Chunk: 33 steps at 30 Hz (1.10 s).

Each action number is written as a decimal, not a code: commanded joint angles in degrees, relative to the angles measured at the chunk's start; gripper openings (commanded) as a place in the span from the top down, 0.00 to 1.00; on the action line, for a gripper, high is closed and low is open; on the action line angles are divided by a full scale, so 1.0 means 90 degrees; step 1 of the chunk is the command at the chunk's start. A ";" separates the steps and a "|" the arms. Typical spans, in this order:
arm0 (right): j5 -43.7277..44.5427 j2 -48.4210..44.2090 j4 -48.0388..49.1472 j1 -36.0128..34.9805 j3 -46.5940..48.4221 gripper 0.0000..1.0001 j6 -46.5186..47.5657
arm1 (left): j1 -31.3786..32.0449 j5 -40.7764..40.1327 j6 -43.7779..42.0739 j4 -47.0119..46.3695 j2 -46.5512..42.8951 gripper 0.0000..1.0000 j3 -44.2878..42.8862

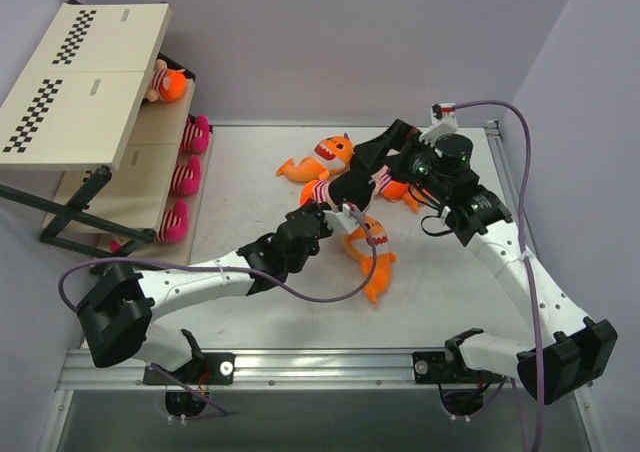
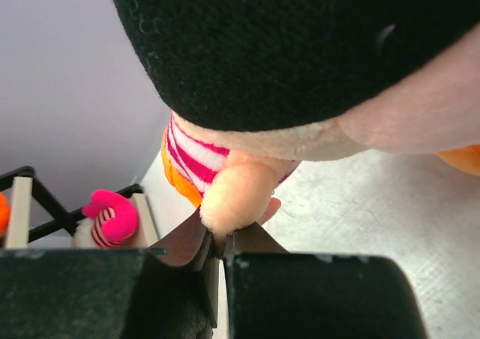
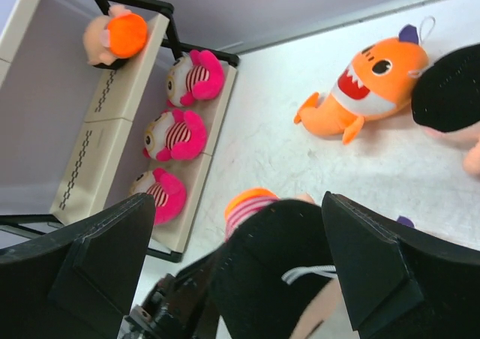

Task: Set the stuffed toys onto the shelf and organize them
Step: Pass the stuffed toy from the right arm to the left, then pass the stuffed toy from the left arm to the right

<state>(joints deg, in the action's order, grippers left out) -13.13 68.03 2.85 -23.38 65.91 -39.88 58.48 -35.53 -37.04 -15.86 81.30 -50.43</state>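
Observation:
My left gripper (image 1: 322,204) (image 2: 221,241) is shut on the peach limb of an orange doll with a black head (image 2: 300,46) and a pink-and-white striped body, held at the table's middle. My right gripper (image 1: 370,164) (image 3: 236,204) is open, and its fingers straddle that doll's black head (image 3: 300,256) from above. Three pink striped dolls (image 1: 185,175) (image 3: 176,135) sit on the shelf's (image 1: 90,82) lower board. Another black-headed doll (image 1: 165,82) (image 3: 116,37) sits on the board above. Two orange sharks (image 1: 325,157) (image 1: 372,252) lie on the table.
Another black-headed doll (image 3: 450,91) lies to the right of the far shark (image 3: 367,88), under my right arm. The shelf's black frame (image 1: 75,212) juts out at the left. A purple cable (image 1: 330,294) loops over the near table. Walls enclose the table at the back and sides.

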 commanded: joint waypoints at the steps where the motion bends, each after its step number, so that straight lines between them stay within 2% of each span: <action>1: -0.0338 0.0058 0.0581 0.0117 0.0362 0.01 0.0183 | -0.0052 0.0509 0.0901 0.0716 -0.0039 0.97 -0.0392; 7: -0.0620 -0.0185 0.0699 0.0614 0.0138 0.01 0.0173 | -0.0627 0.1192 0.2306 0.1234 -0.0214 0.97 -0.0665; 10: -0.0904 -0.0380 0.0699 0.1112 -0.0125 0.01 0.0183 | -0.1174 0.1934 0.3379 0.1381 -0.0478 0.98 -0.0734; 13: -0.1022 -0.0527 0.0747 0.1279 -0.0418 0.02 0.0270 | -0.1768 0.2783 0.4035 0.1459 -0.0751 0.97 -0.0802; 16: -0.1343 -0.0518 0.1077 0.1279 -0.0711 0.03 0.0232 | -0.2180 0.3439 0.4991 0.1479 -0.0966 0.98 -0.0861; 21: -0.1822 -0.0343 0.2045 0.1133 -0.1561 0.03 -0.0168 | -0.2542 0.3888 0.5784 0.1313 -0.1337 0.97 -0.0910; 26: -0.1832 0.0184 0.2778 0.0344 -0.1728 0.04 -0.0100 | -0.2786 0.4367 0.6827 0.0826 -0.1591 0.97 -0.0871; 33: -0.2174 0.0498 0.4066 0.0195 -0.1884 0.05 -0.0267 | -0.2884 0.4689 0.7669 0.0503 -0.1670 0.97 -0.0812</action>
<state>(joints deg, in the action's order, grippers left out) -30.20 72.84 28.47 -21.85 48.66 -41.89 32.88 3.38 26.06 -5.80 67.99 -55.77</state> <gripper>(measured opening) 0.954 0.063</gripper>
